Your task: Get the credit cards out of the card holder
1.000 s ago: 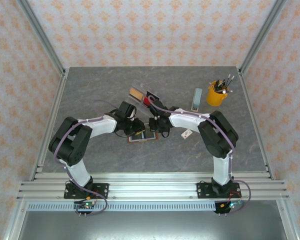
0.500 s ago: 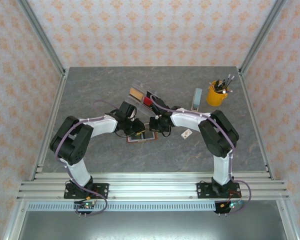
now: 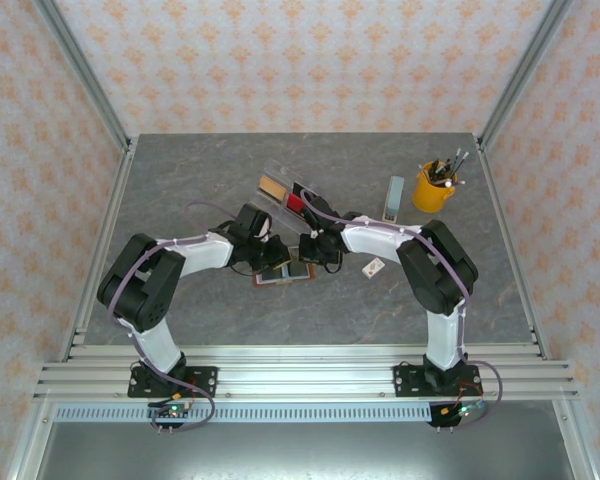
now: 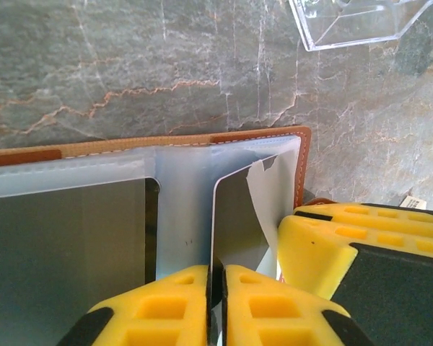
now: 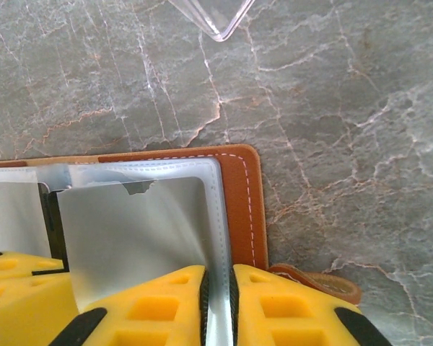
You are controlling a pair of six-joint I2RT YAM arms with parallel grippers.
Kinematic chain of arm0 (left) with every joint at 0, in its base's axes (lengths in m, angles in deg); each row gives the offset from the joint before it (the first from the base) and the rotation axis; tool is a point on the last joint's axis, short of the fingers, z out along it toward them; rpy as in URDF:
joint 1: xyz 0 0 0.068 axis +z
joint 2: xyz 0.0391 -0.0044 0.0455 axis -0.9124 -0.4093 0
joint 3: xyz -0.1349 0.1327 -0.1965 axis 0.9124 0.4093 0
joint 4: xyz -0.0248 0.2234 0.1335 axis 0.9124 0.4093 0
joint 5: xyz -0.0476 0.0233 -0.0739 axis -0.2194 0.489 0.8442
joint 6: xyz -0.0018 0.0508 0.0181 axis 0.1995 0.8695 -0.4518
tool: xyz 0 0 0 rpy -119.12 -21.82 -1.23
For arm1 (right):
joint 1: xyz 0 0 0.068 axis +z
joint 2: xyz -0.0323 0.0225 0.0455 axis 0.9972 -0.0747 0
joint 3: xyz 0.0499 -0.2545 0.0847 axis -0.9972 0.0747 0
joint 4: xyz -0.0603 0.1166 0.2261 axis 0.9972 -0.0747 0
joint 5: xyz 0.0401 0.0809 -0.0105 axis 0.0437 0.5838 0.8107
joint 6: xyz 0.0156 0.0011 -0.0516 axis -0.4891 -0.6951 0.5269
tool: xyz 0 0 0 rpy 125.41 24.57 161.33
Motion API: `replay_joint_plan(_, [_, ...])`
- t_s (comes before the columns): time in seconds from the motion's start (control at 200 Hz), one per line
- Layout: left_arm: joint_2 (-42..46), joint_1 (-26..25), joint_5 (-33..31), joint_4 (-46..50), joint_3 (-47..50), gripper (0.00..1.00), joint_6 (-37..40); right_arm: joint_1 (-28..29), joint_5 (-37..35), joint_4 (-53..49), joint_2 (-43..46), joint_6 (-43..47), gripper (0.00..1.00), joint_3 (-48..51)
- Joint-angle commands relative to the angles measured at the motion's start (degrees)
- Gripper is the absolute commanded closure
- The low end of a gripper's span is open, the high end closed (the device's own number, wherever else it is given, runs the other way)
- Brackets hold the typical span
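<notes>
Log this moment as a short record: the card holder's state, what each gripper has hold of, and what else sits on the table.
card holder: open flat on the table, between the two grippers
left gripper: shut on the spine-side edge of the grey card
right gripper: shut on the outer sleeve edge of the same pocket, holding the card holder
grey card: mostly inside its pocket
clear tray: behind the holder, not touching it
yellow cup: rear right, pens in it
white tag: right of the holder
</notes>
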State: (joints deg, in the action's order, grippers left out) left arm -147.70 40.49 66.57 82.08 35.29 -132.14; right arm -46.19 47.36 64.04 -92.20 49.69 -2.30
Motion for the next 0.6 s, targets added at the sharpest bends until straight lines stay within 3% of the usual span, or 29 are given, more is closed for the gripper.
replay_joint_plan(0.0, [2.36,0.2,0.36,-1.73,0.8,0.9,1.1,0.3,0.78,-1.77,-3.6,-0.53,0.83,2.27])
replay_joint_plan(0.24, [6.04,1.06,-4.12,6.61,0.6,1.0,4.97,0.2,0.12,-1.99,-2.63,-0.66,0.8,2.75])
replay_joint_plan(0.596, [15.55,3.52,-9.98,19.29,-0.46,1.0,10.94,-0.07,5.31,1.94,2.25,-0.18,0.73,2.77])
